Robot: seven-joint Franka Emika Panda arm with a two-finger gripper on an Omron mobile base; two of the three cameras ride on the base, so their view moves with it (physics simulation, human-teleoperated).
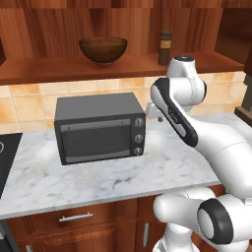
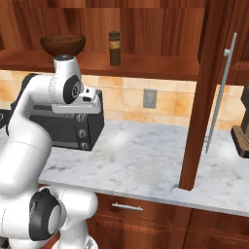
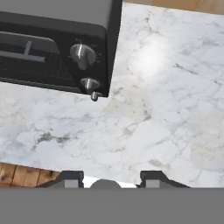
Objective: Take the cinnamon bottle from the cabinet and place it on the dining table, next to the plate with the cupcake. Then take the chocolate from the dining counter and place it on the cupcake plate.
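Risking a topple: cinnamon bottle [image 1: 165,47], upper right on cabinet [image 1: 59,69] shelf; gripper [image 3: 111,179] empty, jaws apart, may knock it.

A grey toaster oven [image 1: 98,128] is sitting on the marble surface [image 1: 113,177], its three round knobs [image 1: 139,137] lining up down the right of its front. A round wooden bowl [image 1: 103,49] is resting upright well above it. A tan tiled backsplash [image 1: 29,106] is running behind, carrying a wall outlet [image 2: 150,98]. Wooden drawers with metal handles [image 1: 75,217] are showing below the surface. A dark stovetop [image 1: 7,160] is lying at the left edge
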